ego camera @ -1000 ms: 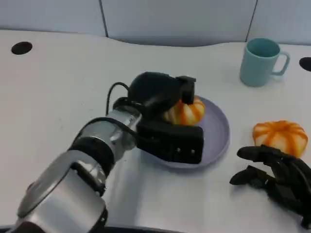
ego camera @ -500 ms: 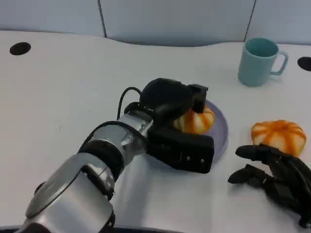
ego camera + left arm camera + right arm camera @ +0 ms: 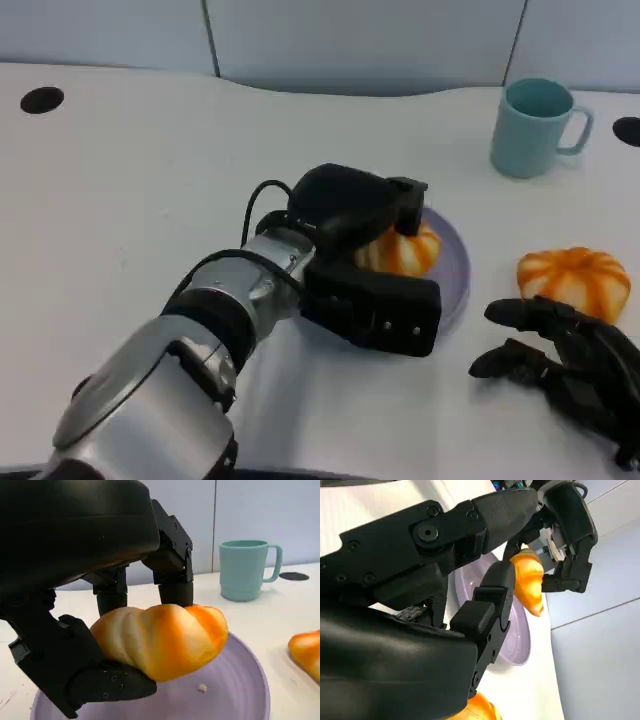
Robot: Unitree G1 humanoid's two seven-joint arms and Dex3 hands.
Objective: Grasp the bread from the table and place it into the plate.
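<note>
Bright, even light, soft shadows; nearest black surfaces in wrist views perhaps slightly blurred.

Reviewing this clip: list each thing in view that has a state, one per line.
Left hand: grips one bread, held above the plate.
Orange-and-white striped bread roll: held, lifted clear of the plate.
Round lilac plate: on the table, nothing resting in it.
Second striped bread roll: lying on the table, untouched.
Right hand: fingers apart, holding nothing.
Teal mug: upright.
</note>
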